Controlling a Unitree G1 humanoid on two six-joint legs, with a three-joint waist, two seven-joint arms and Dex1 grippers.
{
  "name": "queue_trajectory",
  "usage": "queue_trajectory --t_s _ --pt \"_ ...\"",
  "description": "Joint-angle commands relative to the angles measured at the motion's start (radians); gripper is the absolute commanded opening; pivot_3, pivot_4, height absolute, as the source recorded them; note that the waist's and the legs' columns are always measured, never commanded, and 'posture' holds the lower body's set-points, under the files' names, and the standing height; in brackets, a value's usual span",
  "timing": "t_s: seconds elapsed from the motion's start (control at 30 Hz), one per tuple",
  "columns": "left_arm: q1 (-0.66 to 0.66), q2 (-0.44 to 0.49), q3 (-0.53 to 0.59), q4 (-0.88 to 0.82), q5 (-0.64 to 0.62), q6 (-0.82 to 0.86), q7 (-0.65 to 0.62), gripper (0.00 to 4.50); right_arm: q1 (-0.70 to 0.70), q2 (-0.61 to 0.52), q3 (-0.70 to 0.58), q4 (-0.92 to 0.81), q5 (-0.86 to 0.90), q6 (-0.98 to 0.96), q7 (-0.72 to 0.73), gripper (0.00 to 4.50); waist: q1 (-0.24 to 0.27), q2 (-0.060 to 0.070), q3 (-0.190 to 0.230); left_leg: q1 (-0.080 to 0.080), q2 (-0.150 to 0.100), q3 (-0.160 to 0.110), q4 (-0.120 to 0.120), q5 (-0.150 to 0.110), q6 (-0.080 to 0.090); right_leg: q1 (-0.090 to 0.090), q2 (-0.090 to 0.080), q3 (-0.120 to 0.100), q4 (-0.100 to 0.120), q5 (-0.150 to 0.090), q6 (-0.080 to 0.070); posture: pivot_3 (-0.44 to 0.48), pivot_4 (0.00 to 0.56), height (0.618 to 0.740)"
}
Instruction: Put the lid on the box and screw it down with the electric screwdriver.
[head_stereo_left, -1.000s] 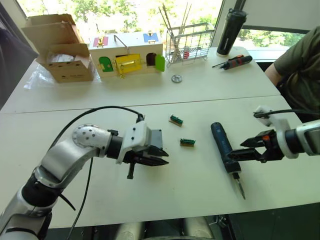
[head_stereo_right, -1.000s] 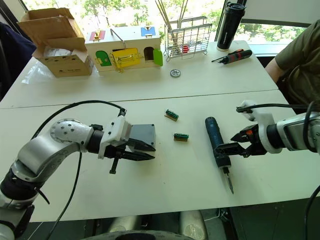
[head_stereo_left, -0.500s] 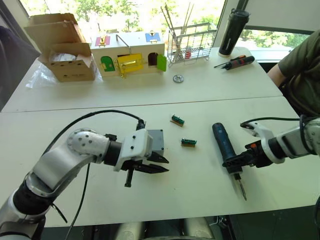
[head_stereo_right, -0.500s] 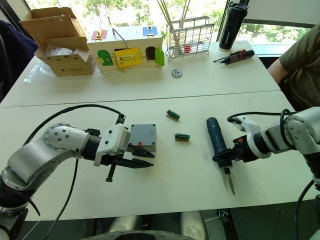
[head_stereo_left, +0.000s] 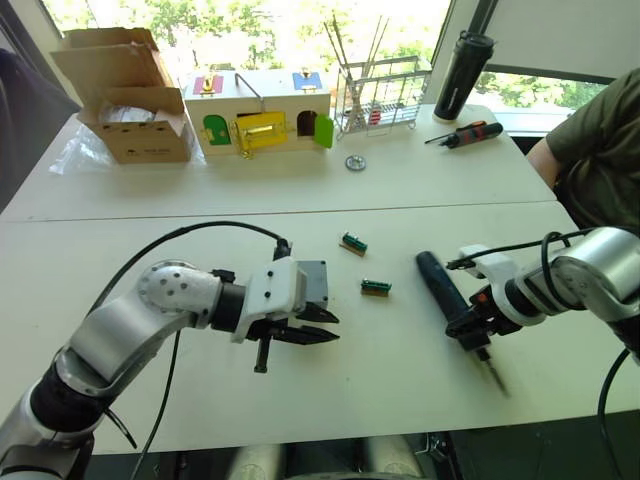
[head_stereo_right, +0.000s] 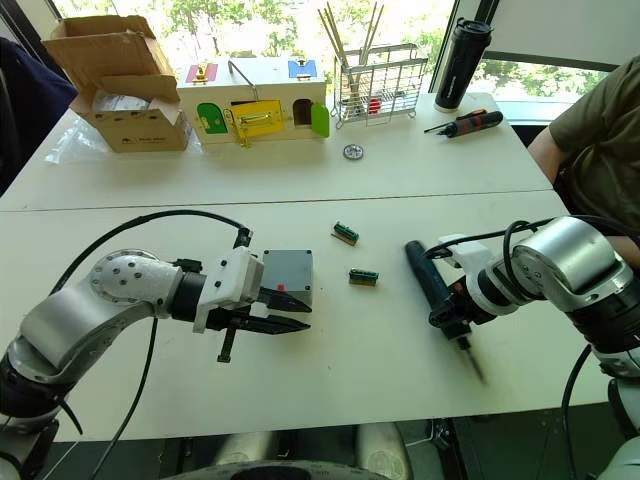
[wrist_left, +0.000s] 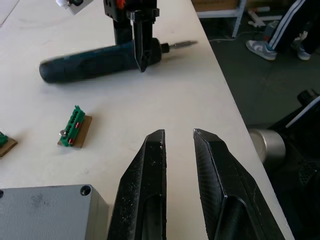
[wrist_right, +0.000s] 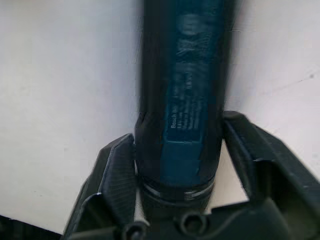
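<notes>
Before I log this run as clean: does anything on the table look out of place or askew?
Nothing looks spilled or damaged. The grey box sits flat by the left hand. The electric screwdriver lies at a slant, the right hand closed around its bit end. Two small green parts lie loose between them.

Both head cameras are looking forward and down over the white worktop (head_stereo_left: 400, 190), sharing the stretch around the electric screwdriver (head_stereo_left: 441, 295). The left wrist camera is gazing along its claw (wrist_left: 177, 137) toward that screwdriver, farther off. The right wrist camera is sitting right against the screwdriver's barrel.
</notes>
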Motion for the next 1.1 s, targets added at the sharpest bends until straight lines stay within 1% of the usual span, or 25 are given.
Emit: queue_trajectory --t_s 0.03,0.13,0.2,0.23,0.33,0.37,0.4,0.47,0.5,0.53,0.6,0.63,0.67,0.73,0.77,0.8,0.83,0.9,0.97,1.0,1.1 --pt "-0.013 -0.014 -0.002 -0.006 0.009 -0.002 0.019 0.89 0.086 0.029 0.105 0.009 -0.037 -0.017 0.041 1.83 0.000 -0.003 -0.002 0.000 0.000 0.000 0.000 0.000 0.000 0.001 0.000 -0.001 -0.001 0.000 0.000 0.000 0.150 0.740" --pt "-0.013 -0.014 -0.004 0.003 0.013 -0.008 0.020 0.89 0.103 0.025 0.087 0.016 -0.068 -0.022 0.064 1.83 0.001 -0.005 -0.003 0.004 0.000 -0.003 -0.001 -0.001 0.001 0.007 0.000 -0.003 -0.005 0.000 -0.001 0.000 0.150 0.740" --pt "-0.016 -0.011 -0.002 0.020 0.019 -0.015 0.014 0.89 0.092 0.029 0.065 0.044 -0.097 -0.030 0.074 1.83 0.008 -0.005 -0.003 0.012 0.000 -0.003 -0.001 -0.003 0.000 0.013 0.000 -0.003 -0.009 0.000 -0.001 0.000 0.150 0.740" --pt "-0.018 -0.005 0.003 0.035 0.024 -0.021 0.008 0.89 0.075 0.039 0.037 0.070 -0.114 -0.038 0.072 1.83 0.013 -0.005 -0.003 0.014 0.000 -0.003 -0.001 -0.004 0.001 0.015 0.000 -0.003 -0.010 0.000 -0.001 0.000 0.150 0.740" --pt "-0.023 0.031 0.032 0.100 0.046 -0.040 -0.015 0.89 -0.043 0.114 -0.148 0.198 -0.148 -0.024 0.045 1.83 0.008 -0.004 -0.002 0.016 0.000 -0.003 -0.001 -0.005 0.001 0.017 0.000 -0.002 -0.011 0.001 -0.003 0.000 0.150 0.740" --pt "-0.024 0.043 0.039 0.120 0.054 -0.049 -0.025 0.89 -0.077 0.117 -0.192 0.207 -0.144 -0.012 0.053 1.83 0.004 0.000 0.001 0.016 0.000 -0.001 -0.001 -0.005 0.001 0.016 0.000 -0.001 -0.011 0.002 -0.004 0.000 0.150 0.740" --pt "-0.022 0.052 0.044 0.137 0.060 -0.060 -0.035 0.89 -0.098 0.122 -0.215 0.209 -0.143 -0.001 0.057 1.83 0.004 0.011 0.007 0.015 0.000 0.000 -0.001 -0.005 0.001 0.016 0.000 0.000 -0.010 0.002 -0.004 0.000 0.150 0.740" --pt "-0.025 0.067 0.067 0.187 0.061 -0.078 -0.057 0.89 -0.152 0.119 -0.320 0.229 -0.077 0.011 0.041 1.83 0.003 0.022 0.011 0.008 -0.002 0.003 -0.001 -0.004 0.001 0.010 -0.002 0.002 -0.008 0.003 -0.004 0.000 0.150 0.740" --pt "-0.034 0.066 0.086 0.219 0.050 -0.077 -0.065 0.89 -0.178 0.121 -0.389 0.248 -0.035 0.013 0.015 1.83 0.006 0.024 0.013 0.001 -0.003 0.003 0.001 -0.003 0.000 0.002 -0.003 0.002 -0.005 0.003 -0.003 0.000 0.150 0.740" --pt "-0.046 0.062 0.106 0.254 0.038 -0.076 -0.072 0.89 -0.203 0.135 -0.464 0.256 -0.011 0.013 -0.026 1.83 0.006 0.026 0.014 -0.007 -0.003 0.003 0.002 0.001 -0.007 -0.009 -0.003 0.001 -0.001 0.003 -0.002 0.000 0.150 0.740" --pt "-0.063 0.057 0.125 0.305 0.030 -0.084 -0.088 0.89 -0.234 0.191 -0.570 0.256 0.012 0.013 -0.115 1.83 0.000 0.026 0.016 -0.020 -0.002 0.003 0.002 0.003 -0.009 -0.025 -0.003 -0.001 0.009 0.003 -0.002 0.000 0.150 0.740" --pt "-0.078 0.047 0.137 0.333 0.022 -0.080 -0.089 0.89 -0.246 0.233 -0.633 0.242 0.026 0.013 -0.162 1.83 -0.003 0.026 0.016 -0.021 -0.002 0.003 0.002 0.003 -0.010 -0.027 -0.003 -0.003 0.010 0.003 -0.002 0.000 0.150 0.740" --pt "-0.095 0.038 0.146 0.359 0.017 -0.078 -0.090 0.89 -0.265 0.307 -0.720 0.189 0.010 0.013 -0.201 1.83 -0.004 0.026 0.016 -0.020 -0.001 0.003 0.000 0.003 -0.010 -0.027 -0.003 -0.004 0.010 0.003 -0.002 0.000 0.150 0.740" --pt "-0.121 0.022 0.162 0.395 0.008 -0.069 -0.092 0.89 -0.290 0.426 -0.850 0.105 -0.002 0.013 -0.265 1.83 -0.012 0.026 0.016 -0.020 0.000 0.003 0.001 0.003 -0.011 -0.027 -0.002 -0.005 0.010 0.003 -0.002 0.000 0.150 0.740" --pt "-0.130 0.017 0.168 0.409 0.006 -0.068 -0.096 0.89 -0.297 0.474 -0.891 0.075 -0.005 0.013 -0.292 1.83 -0.014 0.026 0.016 -0.020 0.000 0.005 0.001 0.004 -0.012 -0.027 -0.002 -0.004 0.010 0.003 -0.002 0.000 0.150 0.740" --pt "-0.140 0.012 0.169 0.420 0.006 -0.062 -0.096 0.89 -0.264 0.543 -0.919 -0.019 -0.002 -0.124 -0.308 1.83 -0.013 0.026 0.016 -0.020 0.000 0.005 0.002 0.005 -0.012 -0.027 -0.002 -0.004 0.011 0.003 -0.002 0.000 0.150 0.740" --pt "-0.147 0.011 0.167 0.427 0.009 -0.059 -0.097 0.89 -0.227 0.603 -0.931 -0.111 -0.003 -0.266 -0.295 1.83 -0.011 0.026 0.016 -0.019 0.000 0.005 0.003 0.005 -0.013 -0.026 -0.002 -0.003 0.012 0.003 -0.002 0.000 0.150 0.740" --pt "-0.156 0.014 0.165 0.448 0.018 -0.063 -0.107 0.89 -0.171 0.691 -0.914 -0.219 -0.005 -0.433 -0.277 1.83 -0.009 0.028 0.017 -0.019 0.000 0.005 0.003 0.006 -0.013 -0.027 -0.002 -0.002 0.013 0.003 -0.002 0.000 0.150 0.740" --pt "-0.148 0.012 0.146 0.441 0.038 -0.062 -0.099 0.89 -0.098 0.806 -0.869 -0.278 0.007 -0.514 -0.290 1.83 -0.009 0.028 0.017 -0.019 -0.001 0.005 0.003 0.006 -0.013 -0.028 -0.002 -0.002 0.015 0.003 -0.001 0.000 0.150 0.740" --pt "-0.144 0.011 0.139 0.440 0.048 -0.062 -0.094 0.89 -0.062 0.845 -0.834 -0.303 0.001 -0.555 -0.288 1.83 -0.010 0.028 0.017 -0.019 -0.001 0.004 0.003 0.006 -0.013 -0.028 -0.001 -0.002 0.016 0.003 -0.001 0.000 0.150 0.740" --pt "-0.128 -0.004 0.115 0.439 0.079 -0.069 -0.080 0.89 0.040 0.913 -0.717 -0.348 -0.046 -0.681 -0.263 1.83 -0.013 0.028 0.017 -0.019 -0.002 0.004 0.003 0.006 -0.013 -0.027 0.000 -0.002 0.015 0.003 -0.001 0.000 0.150 0.740"
